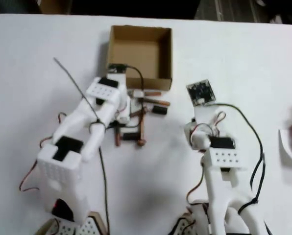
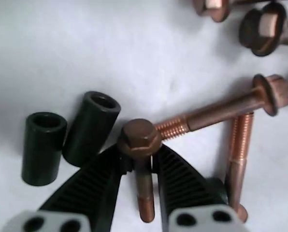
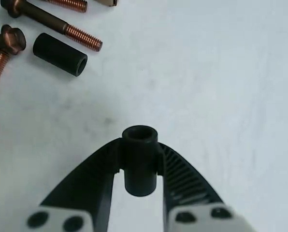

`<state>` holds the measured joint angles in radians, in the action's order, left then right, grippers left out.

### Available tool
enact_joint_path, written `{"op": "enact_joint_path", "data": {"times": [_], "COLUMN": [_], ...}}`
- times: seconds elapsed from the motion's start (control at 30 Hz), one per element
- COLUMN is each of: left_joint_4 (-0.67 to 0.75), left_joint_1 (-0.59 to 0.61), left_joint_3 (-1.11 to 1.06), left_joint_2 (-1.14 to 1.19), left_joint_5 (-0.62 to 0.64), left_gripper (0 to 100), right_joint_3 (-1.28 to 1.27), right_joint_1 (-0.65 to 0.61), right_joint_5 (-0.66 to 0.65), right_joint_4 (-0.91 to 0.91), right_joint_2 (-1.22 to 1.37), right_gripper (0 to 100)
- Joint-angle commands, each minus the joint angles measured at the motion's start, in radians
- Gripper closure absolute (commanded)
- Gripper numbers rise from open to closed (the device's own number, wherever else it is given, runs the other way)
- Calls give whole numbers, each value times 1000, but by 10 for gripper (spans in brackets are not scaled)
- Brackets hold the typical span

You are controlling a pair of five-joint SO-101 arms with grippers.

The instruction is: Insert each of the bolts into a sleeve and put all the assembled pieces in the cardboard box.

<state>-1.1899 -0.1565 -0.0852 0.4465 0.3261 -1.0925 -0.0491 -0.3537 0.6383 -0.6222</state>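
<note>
While the left jaws grip a bolt [image 2: 140, 141] by its shank: its head stands just past their tips, and two loose sleeves [image 2: 91, 128] lie just beside them.
Right jaws: closed on one sleeve [image 3: 140, 159], whose open end shows at their tips.
Risk, alignment: I judge the bolt can miss the bore if the arms meet at an angle; the thread would then catch on the rim.
Risk, grip: the smooth shank may turn between the jaws when pushed.
Risk, pile: other bolts [image 2: 221, 108] lie close ahead of the left jaws and may be dragged.
Cardboard box [image 1: 136, 51]: beyond the left jaws, no assembled piece inside yet.
Bench [image 1: 244, 44]: white and plain, with a dark room edge behind.
</note>
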Motion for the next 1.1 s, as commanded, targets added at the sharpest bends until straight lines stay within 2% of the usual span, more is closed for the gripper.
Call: {"op": "enact_joint_path", "data": {"times": [0.0, 0.13, 0.2, 0.3, 0.63, 0.87, 1.07], "left_joint_4": [-15, -17, -40, -55, -58, -196, -215], "left_joint_1": [15, 17, 15, 11, 17, 11, 9], "left_joint_3": [-4, -12, -2, 7, 58, 203, 208], "left_joint_2": [9, 9, 9, 0, -2, -78, -160], "left_joint_5": [-2, -2, -26, -66, -101, -95, -98], "left_gripper": [902, 866, 885, 974, 974, 974, 975], "right_joint_3": [6, 6, 6, 6, 5, 5, 5], "right_joint_1": [15, 15, 15, 15, 13, 8, 4], "right_joint_5": [-8, -8, -8, -8, -8, -8, -8], "right_joint_4": [-21, -21, -19, -19, -16, -21, -21], "right_joint_2": [-44, -45, -45, -45, -45, -42, -38], "right_gripper": [978, 978, 978, 978, 978, 978, 978]}}
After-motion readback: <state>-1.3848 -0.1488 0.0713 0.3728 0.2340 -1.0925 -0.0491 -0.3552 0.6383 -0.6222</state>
